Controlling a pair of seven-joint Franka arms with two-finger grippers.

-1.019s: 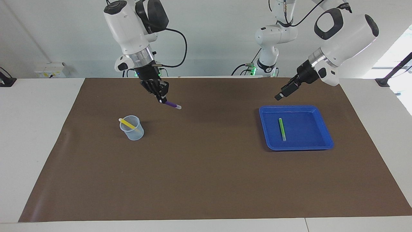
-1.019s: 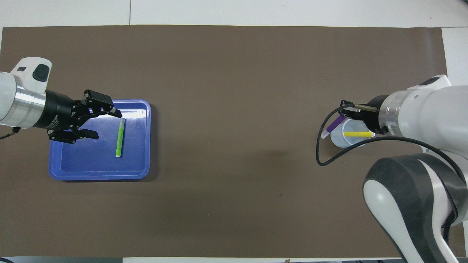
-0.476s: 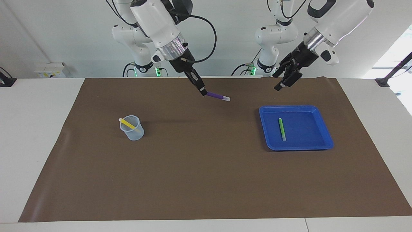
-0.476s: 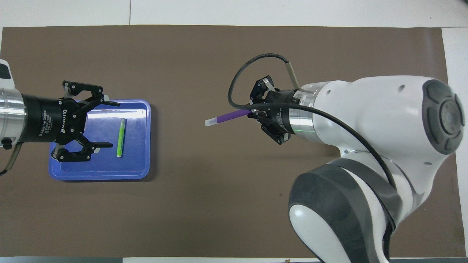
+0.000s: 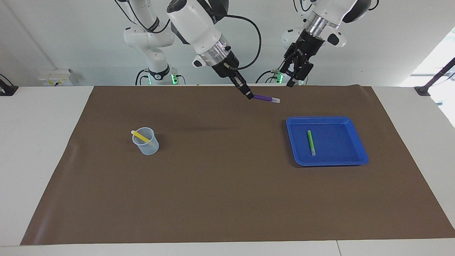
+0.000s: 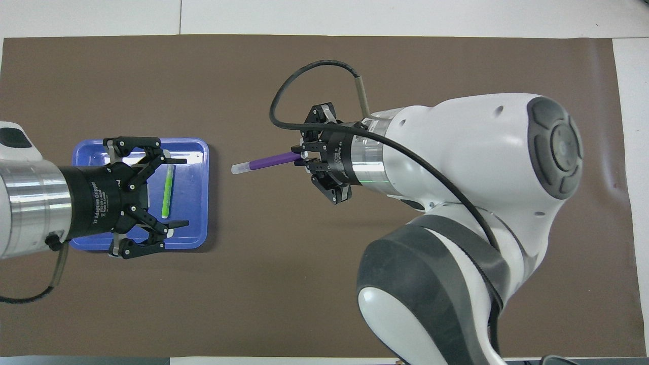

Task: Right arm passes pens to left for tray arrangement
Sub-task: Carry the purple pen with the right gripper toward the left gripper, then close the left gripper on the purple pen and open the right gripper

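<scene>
The right gripper [image 5: 249, 95], clamped on the slim purple marker pen [image 5: 266, 98], has swung from above the small translucent bluish cup [image 5: 146, 141] to mid-table air, the pen's whitish tip pointing at the left gripper [image 6: 172, 191]. That one has risen from the shallow bright blue plastic tray [image 5: 355, 131] and hangs with fingers spread wide, so the handover looks close. The green pen [image 5: 311, 142] lies in the tray, toward the left arm's end of the brown mat [image 5: 227, 199]; the yellow pen [image 5: 141, 136] leans in the cup. Nothing stands between the grippers.
</scene>
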